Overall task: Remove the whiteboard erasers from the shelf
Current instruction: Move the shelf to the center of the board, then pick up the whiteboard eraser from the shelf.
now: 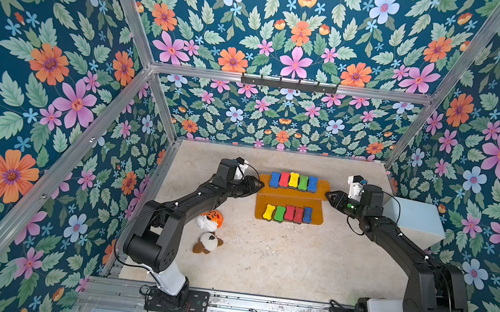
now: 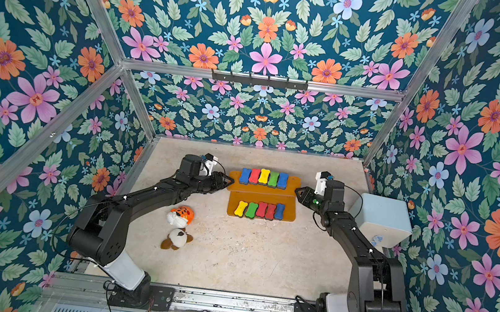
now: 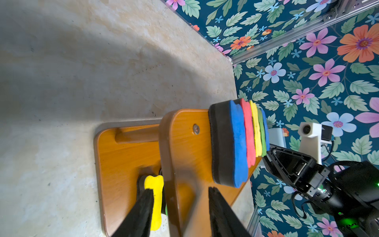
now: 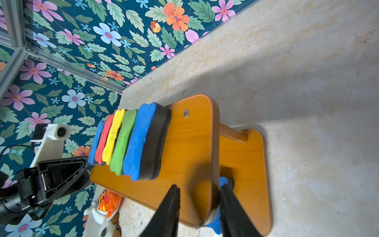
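The orange-brown shelf [image 1: 291,195] stands at the back middle of the table. Several whiteboard erasers [image 1: 293,180] lie side by side on its upper board, and several more [image 1: 287,213] on the lower board. My left gripper [image 1: 258,184] is at the upper board's left end, its jaws open around the board edge [image 3: 170,164], one above and one below. My right gripper [image 1: 329,195] is at the right end [image 4: 205,164] the same way. In the left wrist view a yellow eraser [image 3: 155,197] shows below the board; in the right wrist view a blue eraser [image 4: 215,221] does.
Two plush toys, an orange tiger [image 1: 211,220] and a brown-and-white dog [image 1: 207,243], lie on the table left of the shelf, near the left arm. A pale blue box [image 1: 412,222] stands by the right wall behind the right arm.
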Action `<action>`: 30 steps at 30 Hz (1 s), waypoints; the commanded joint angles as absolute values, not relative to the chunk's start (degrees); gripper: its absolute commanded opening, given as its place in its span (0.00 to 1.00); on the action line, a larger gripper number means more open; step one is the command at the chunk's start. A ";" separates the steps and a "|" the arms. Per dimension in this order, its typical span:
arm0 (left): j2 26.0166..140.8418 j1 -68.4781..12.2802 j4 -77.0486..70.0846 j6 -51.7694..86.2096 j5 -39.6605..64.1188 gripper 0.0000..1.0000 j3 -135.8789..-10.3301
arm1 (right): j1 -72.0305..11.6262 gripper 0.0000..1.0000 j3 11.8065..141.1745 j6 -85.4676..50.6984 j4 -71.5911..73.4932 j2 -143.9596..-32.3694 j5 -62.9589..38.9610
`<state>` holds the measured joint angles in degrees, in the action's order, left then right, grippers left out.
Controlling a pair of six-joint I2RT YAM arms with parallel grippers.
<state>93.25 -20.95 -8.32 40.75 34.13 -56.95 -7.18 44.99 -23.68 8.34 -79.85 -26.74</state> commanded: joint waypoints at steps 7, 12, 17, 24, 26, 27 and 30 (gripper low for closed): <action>89.14 -20.57 1.36 35.12 24.77 0.51 -58.83 | -3.72 0.46 48.16 -19.67 0.51 -74.83 -18.89; 87.50 -21.33 7.32 32.32 19.73 0.51 -61.50 | -6.52 0.46 51.60 -23.54 -0.58 -73.89 -16.54; 87.12 -23.37 10.78 29.40 16.75 0.50 -63.40 | -10.57 0.46 56.36 -28.73 -2.32 -78.14 -15.76; 87.33 -23.73 11.92 27.85 16.13 0.50 -63.20 | -13.65 0.47 60.69 -30.51 -4.85 -83.16 -15.30; 87.48 -23.73 12.10 27.75 16.06 0.50 -63.36 | -13.71 0.46 61.22 -31.64 -5.62 -83.92 -14.77; 87.53 -23.73 12.24 27.64 16.14 0.50 -63.46 | -13.72 0.46 61.42 -31.72 -5.83 -84.26 -14.85; 87.30 -23.74 12.64 27.21 15.98 0.50 -63.68 | -13.75 0.47 62.08 -32.29 -6.53 -85.10 -15.03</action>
<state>87.53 -23.73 11.97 28.40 16.60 -63.24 -13.61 61.45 -31.03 -5.34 -84.53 -15.09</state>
